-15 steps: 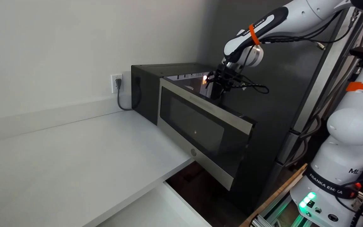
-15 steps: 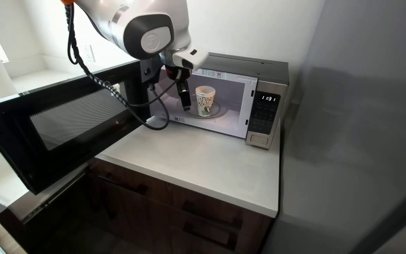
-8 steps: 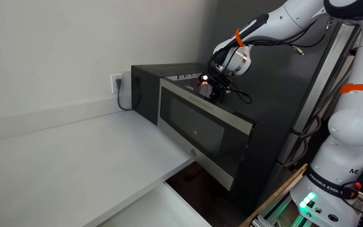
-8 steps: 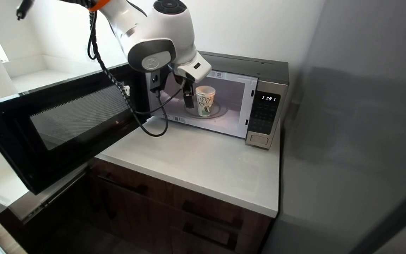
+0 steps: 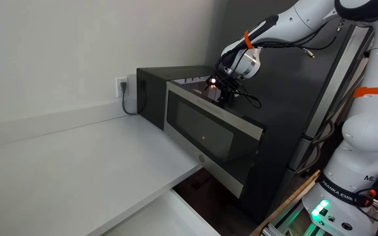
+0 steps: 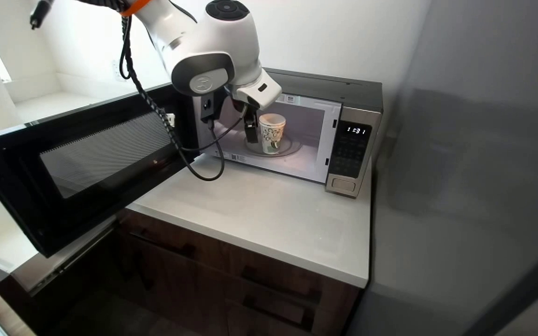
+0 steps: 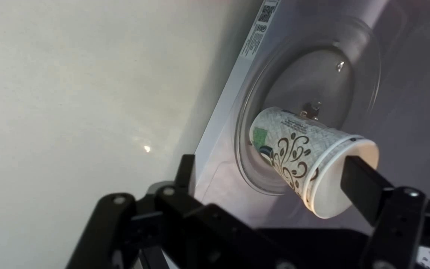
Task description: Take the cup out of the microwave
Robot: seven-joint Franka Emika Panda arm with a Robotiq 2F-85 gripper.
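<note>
Above a broad white countertop [image 6: 269, 210], a white-and-black jointed robot arm [image 6: 224, 51] leans toward a large black boxy microwave [image 6: 332, 86] with steel trim. Its wide, dark, glossy door [image 6: 94, 163] stands swung far out, so the inside can be reached. A round clear-glass turntable [image 7: 310, 73] lies within, and at the opening hangs the black two-fingered gripper [image 7: 271, 175], its fingers well apart and nothing clamped between them. The task's object, a small, round, brown-scrolled white paper cup [image 7: 299, 157], stands upright on the turntable inside the microwave; in an exterior view the gripper appears just beside it. In the wrist view one black finger pad [image 7: 364, 188] covers part of the cup's mouth; whether it dips inside, touches or merely passes in front, I cannot tell. The step in hand looks like lining up the grasp, with the lifting-out not yet done. The next move probably calls for shifting until the cup sits squarely between the pads, closing softly since thin paper should crush easily, then raising it off the glass and out. The cup's doubled white rim [image 7: 319, 175] suggests two nested cups, so a grip catching both seems wise.
</note>
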